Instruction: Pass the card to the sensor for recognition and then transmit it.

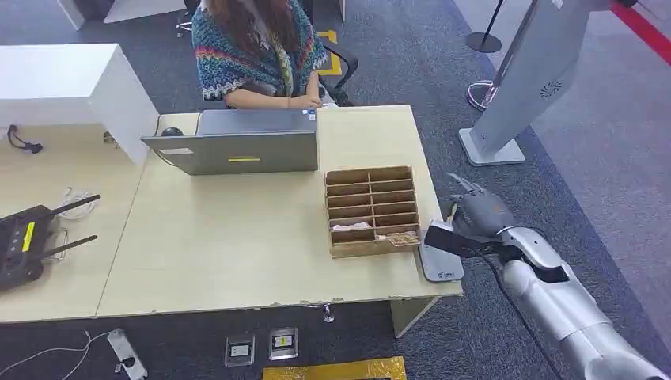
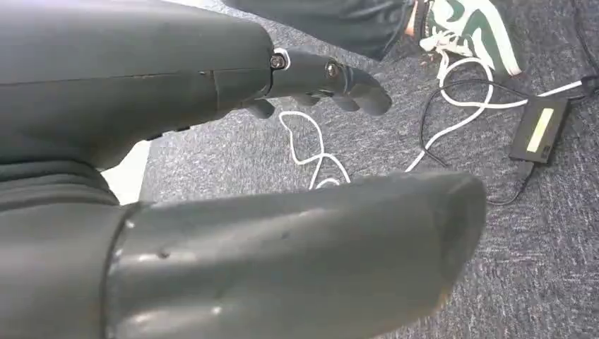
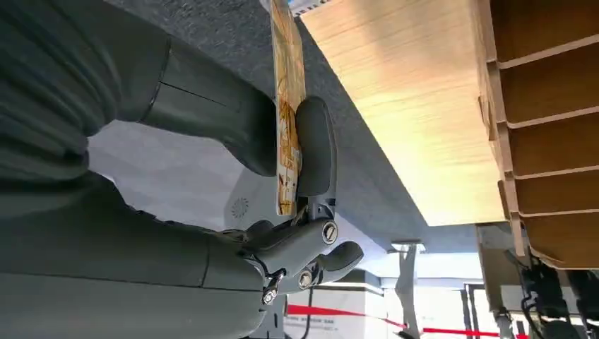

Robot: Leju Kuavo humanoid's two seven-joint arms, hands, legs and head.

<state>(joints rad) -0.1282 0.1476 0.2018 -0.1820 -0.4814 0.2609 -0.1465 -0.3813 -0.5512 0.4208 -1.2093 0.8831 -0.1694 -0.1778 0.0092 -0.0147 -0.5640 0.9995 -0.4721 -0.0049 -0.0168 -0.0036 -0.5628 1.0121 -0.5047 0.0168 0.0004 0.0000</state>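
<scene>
A pale wooden bench [image 1: 237, 237] carries a grey laptop [image 1: 241, 150], a wooden compartment tray [image 1: 372, 210] with small items in its nearest slots, and a grey sensor [image 1: 440, 265] at the right edge. Just beside the sensor, the right robot hand [image 1: 475, 215] pinches a card [image 3: 286, 106] between thumb and finger. The left robot hand [image 2: 311, 78] hangs over carpet, fingers apart, holding nothing. No writing is legible.

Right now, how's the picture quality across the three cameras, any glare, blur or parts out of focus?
Head view: even light, slightly soft, right hand edges smeared. Left wrist view: left hand up close and soft, carpet sharper. Right wrist view: picture turned, bright glare washing out the table, the card seen at a steep angle, its print unreadable.
</scene>
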